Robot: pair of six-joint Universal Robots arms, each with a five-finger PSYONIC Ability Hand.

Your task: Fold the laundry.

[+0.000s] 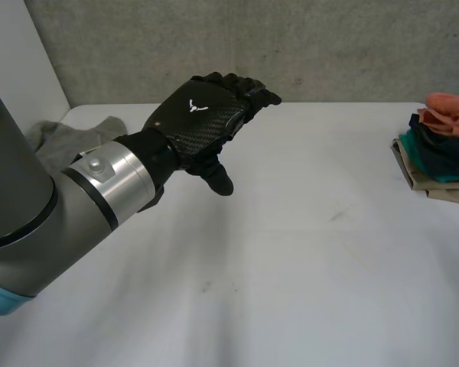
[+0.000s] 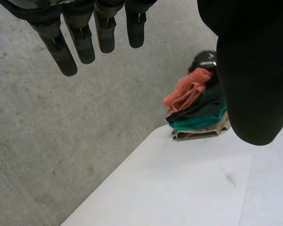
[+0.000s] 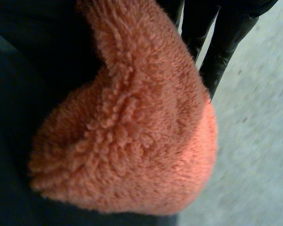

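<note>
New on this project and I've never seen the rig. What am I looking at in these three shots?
It's a two-armed robot at a white table, set to fold laundry.

Head view: the camera sits between the arms and looks down. The left robot hand hangs above the table, open and holding nothing. A grey cloth lies crumpled behind that arm. A stack of folded clothes sits at the right edge, with an orange towel on top.

Left wrist view: this camera looks past that hand's straight fingers to the same stack.

Right wrist view: the right robot hand is close over the orange towel. I can't tell whether it grips it.
</note>
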